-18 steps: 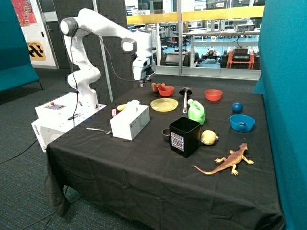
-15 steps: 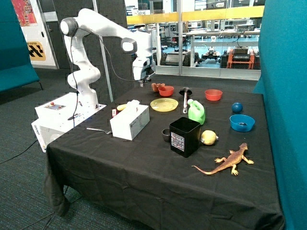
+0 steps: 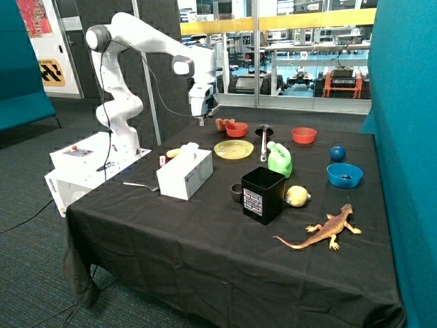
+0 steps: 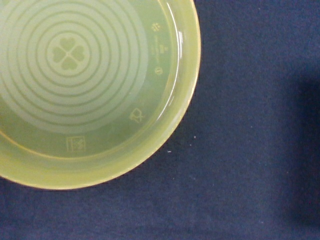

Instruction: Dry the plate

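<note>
The gripper (image 3: 199, 120) hangs high above the table, left of the yellow plate (image 3: 233, 149); its grip cannot be told. The robot should fetch a tissue from the white box (image 3: 185, 173) first.

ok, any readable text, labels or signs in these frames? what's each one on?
No words or numbers can be read.
Plate: embossed clover and small moulded symbols on its face, no words.
Black box: white label, print too small.
Tissue box: small side mark, too small.
Wall sign: black-and-yellow hazard stripes, text unreadable.
Poster: colourful, unreadable.
The gripper hangs above the table beyond the plate.
</note>
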`<action>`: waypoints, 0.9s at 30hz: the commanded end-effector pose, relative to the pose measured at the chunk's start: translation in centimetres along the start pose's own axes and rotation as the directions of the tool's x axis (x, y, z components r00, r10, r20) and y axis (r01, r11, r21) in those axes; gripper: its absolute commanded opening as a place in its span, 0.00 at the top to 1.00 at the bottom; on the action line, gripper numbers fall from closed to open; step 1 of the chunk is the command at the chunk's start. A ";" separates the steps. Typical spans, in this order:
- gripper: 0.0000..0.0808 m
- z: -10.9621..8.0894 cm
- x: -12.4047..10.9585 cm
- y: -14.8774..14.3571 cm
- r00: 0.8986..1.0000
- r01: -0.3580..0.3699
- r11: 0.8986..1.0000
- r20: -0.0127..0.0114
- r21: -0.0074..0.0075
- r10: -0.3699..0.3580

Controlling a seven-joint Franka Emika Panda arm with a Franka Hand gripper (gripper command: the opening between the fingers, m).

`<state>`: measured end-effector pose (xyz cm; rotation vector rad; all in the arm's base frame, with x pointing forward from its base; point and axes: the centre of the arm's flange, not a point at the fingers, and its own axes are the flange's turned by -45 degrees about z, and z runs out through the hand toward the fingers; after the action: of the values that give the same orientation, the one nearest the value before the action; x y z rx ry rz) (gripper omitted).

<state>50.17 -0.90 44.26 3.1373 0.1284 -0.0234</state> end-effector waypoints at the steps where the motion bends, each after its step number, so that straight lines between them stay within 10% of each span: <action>1: 0.49 0.8 -1.0 0.0 0.992 -0.127 0.992 -0.015 0.003 0.127; 9: 0.38 0.9 -2.2 1.2 0.927 -0.375 0.927 -0.013 0.007 0.375; 15: 0.20 1.3 -2.5 2.1 0.839 -0.545 0.839 -0.012 0.009 0.545; 19: 0.20 1.1 -3.1 3.4 0.821 -0.571 0.821 -0.012 0.009 0.571; 21: 0.13 1.1 -3.5 4.1 0.797 -0.604 0.797 -0.011 0.010 0.604; 27: 0.11 1.4 -4.3 5.7 0.779 -0.627 0.779 -0.011 0.010 0.627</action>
<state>47.24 -4.68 43.14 3.0431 -0.7848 -0.0019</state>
